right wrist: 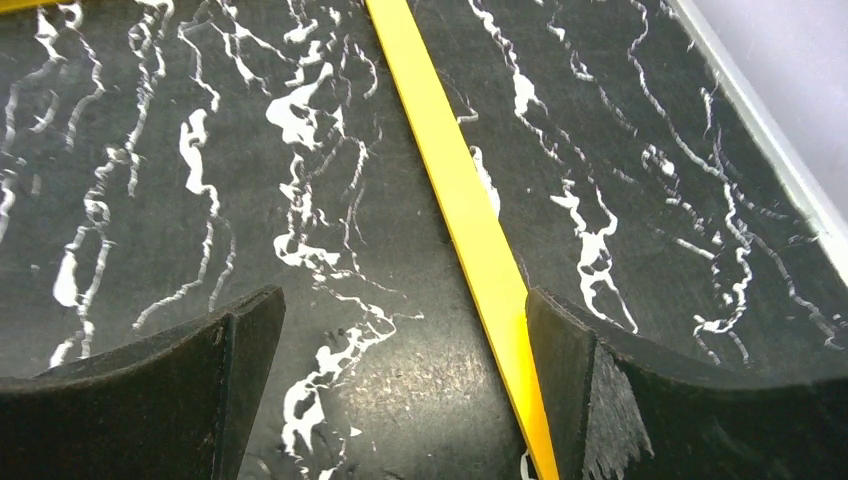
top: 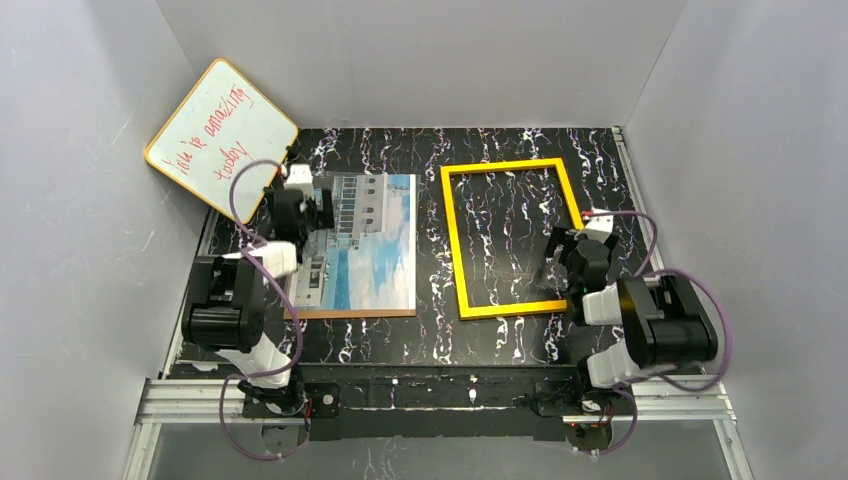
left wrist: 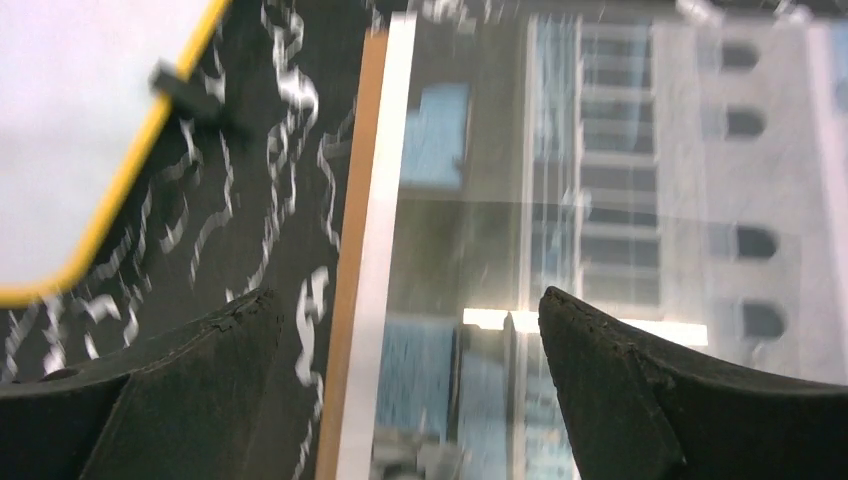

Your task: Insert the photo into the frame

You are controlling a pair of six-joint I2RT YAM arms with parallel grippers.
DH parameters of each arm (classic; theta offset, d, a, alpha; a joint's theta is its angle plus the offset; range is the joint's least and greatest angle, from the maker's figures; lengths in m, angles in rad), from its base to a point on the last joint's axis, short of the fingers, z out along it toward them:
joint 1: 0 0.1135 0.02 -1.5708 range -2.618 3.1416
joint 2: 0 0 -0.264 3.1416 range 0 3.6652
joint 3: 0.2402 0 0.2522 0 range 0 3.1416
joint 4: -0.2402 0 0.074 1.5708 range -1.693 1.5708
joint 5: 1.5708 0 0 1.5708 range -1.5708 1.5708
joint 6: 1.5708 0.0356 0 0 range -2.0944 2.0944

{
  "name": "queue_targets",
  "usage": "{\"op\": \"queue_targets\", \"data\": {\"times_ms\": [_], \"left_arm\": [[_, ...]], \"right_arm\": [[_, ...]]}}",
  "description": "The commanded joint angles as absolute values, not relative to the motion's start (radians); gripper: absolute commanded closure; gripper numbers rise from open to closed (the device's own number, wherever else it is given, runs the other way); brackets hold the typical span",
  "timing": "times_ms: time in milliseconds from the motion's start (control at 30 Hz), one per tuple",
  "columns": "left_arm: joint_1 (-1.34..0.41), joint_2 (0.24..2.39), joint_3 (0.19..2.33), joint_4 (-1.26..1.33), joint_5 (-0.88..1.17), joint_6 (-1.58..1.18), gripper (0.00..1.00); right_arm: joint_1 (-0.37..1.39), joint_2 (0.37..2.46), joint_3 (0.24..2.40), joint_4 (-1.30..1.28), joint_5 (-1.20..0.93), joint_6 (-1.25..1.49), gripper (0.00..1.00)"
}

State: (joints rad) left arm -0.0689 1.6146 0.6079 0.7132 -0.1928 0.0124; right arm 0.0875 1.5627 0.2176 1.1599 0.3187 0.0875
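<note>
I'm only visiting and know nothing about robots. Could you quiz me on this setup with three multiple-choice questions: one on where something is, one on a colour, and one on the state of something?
1. Where is the photo relative to the frame?
A. Inside it
B. Left of it on the table, apart
C. Leaning on the back wall

2. What colour is the writing on the whiteboard?
A. Red
B. Green
C. Blue

3. How are the left gripper and right gripper?
A. Both open, holding nothing
B. Left shut on the photo
C. Right shut on the frame

Answers:
1 B: the overhead view shows bare table between the two.
2 A: the letters on the white board are red.
3 A: each wrist view shows the fingers spread wide with nothing gripped.
</note>
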Motion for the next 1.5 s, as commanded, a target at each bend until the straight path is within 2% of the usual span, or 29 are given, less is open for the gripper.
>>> {"op": "queue_targets", "data": {"times_ms": [0,67,167,200,300,367,500,567,700,867,1033,1300,1467], "left_arm": [[-0.037,1.574,0.874,0.111,-0.109,0.056,0.02],[-0.006,1.574,0.965,-0.022,-0.015,0.025,0.02],[0.056,1.559,1.076,-0.149,0.086,-0.026,0.02],[0.058,1.555,1.109,-0.194,0.096,-0.024,0.02],[0.061,1.538,1.205,-0.314,0.099,-0.010,0.02],[0.062,1.525,1.251,-0.379,0.107,-0.005,0.02],[0.070,1.523,1.309,-0.512,0.137,0.038,0.02],[0.070,1.536,1.331,-0.574,0.129,0.036,0.02],[0.071,1.516,1.302,-0.652,0.173,0.032,0.02],[0.070,1.477,1.263,-0.664,0.166,0.059,0.02],[0.070,1.491,1.264,-0.704,0.182,0.086,0.02],[0.071,1.488,1.247,-0.736,0.228,0.106,0.02],[0.070,1.477,1.245,-0.745,0.230,0.127,0.02]], "right_arm": [[0.098,1.336,0.372,0.822,0.425,0.142,0.01],[0.095,1.282,0.510,0.544,0.524,0.249,0.01],[0.084,1.300,0.684,0.146,0.737,0.736,0.01],[0.065,1.312,0.748,0.023,0.713,0.765,0.01],[0.044,1.346,0.875,-0.079,0.445,0.652,0.01],[0.073,1.383,0.937,-0.140,0.357,0.618,0.01],[0.292,1.510,1.086,-0.337,0.490,0.619,0.01],[0.382,1.584,1.165,-0.421,0.480,0.600,0.01],[0.520,1.660,1.234,-0.451,0.415,0.526,0.01],[0.601,1.722,1.270,-0.405,0.288,0.487,0.01],[0.690,1.818,1.330,-0.423,0.304,0.473,0.01],[0.731,1.934,1.356,-0.431,0.359,0.468,0.02],[0.732,1.972,1.343,-0.419,0.360,0.469,0.09]]}}
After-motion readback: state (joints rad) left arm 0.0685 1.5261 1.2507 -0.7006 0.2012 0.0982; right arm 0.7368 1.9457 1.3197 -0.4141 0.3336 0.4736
